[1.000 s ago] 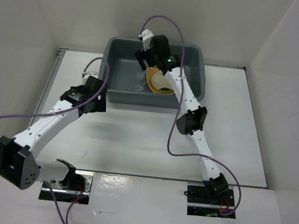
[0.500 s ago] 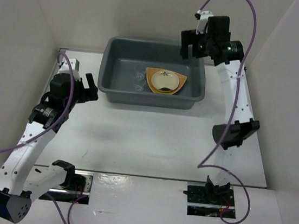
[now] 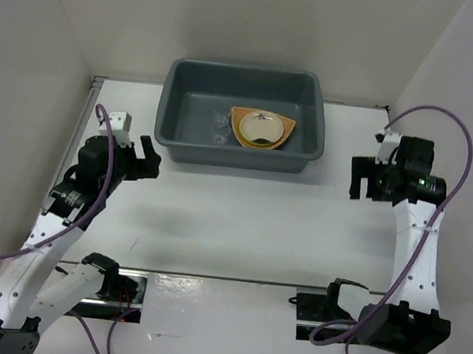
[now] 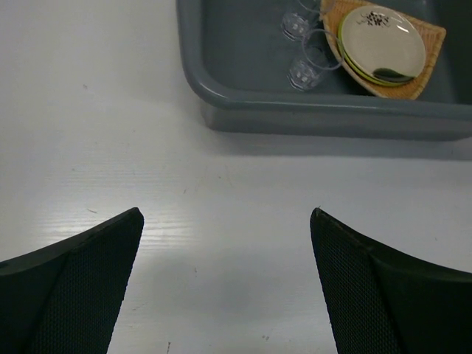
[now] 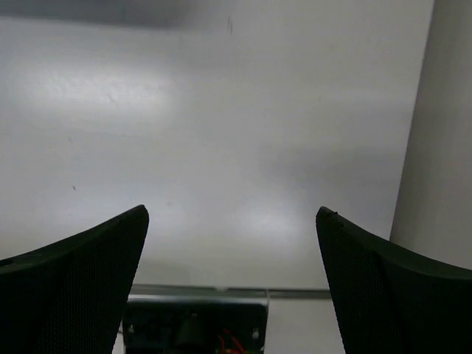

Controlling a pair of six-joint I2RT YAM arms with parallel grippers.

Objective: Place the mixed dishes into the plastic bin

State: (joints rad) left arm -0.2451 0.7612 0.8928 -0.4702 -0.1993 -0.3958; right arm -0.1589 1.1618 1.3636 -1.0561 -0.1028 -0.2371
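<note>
No legible text, labels, brands or numbers in any view. The only candidate is a small dark mark near the rim of the cream-gold plate (image 4: pixel 382 37), which sits in the plastic bin (image 4: pixel 243 110). It's too small and blurred to tell whether it's print or pattern.

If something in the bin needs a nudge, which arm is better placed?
Left, probably. The left gripper hangs open beside the bin, its camera facing the dishes; the right gripper is further off, facing only table.
</note>
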